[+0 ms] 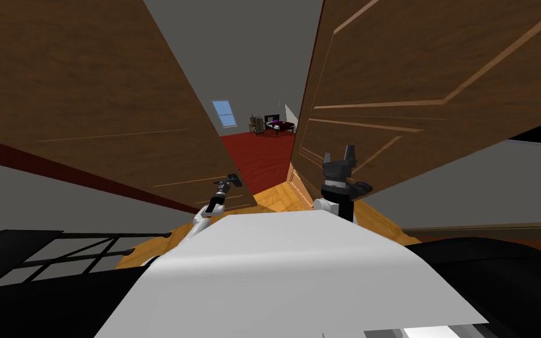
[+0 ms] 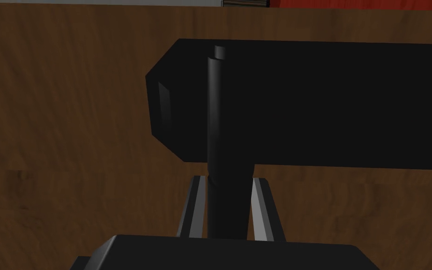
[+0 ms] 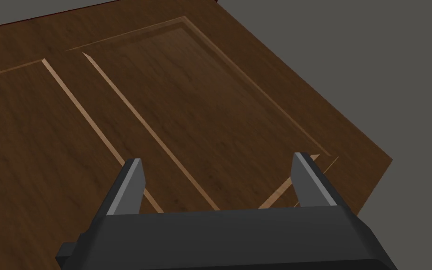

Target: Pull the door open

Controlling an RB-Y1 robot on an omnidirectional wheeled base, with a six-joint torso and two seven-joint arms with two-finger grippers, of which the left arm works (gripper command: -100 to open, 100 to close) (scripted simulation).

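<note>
Left claw [image 2: 229, 180] is clamped on the door's black handle [image 2: 304, 101]. In the left wrist view both fingers [image 2: 192, 206] press the sides of the round stem [image 2: 219, 117] that comes off the lever, with the brown wood of the door [image 2: 70, 140] right behind it. So the grab part looks sorted.

From the head view, the door [image 1: 87, 88] I'm holding sits on my left, with the handle near its free edge, low down just above my chest. There's a second panelled brown leaf [image 1: 439, 70] on my right. Between the two is a gap, and through it you can see a red floor [image 1: 260, 155] running to some furniture far off.

Right claw [image 1: 340, 155] is spread wide and gripping nothing. It's just parked in front of that panelled leaf, near it, but I can't tell if it touches.

My read on progress: handle gripped, and the door is already partly open, going by that gap. What's left is more pulling toward me to widen it. The leaf is close to my left side, so I'd guess the base needs room to back off.
</note>
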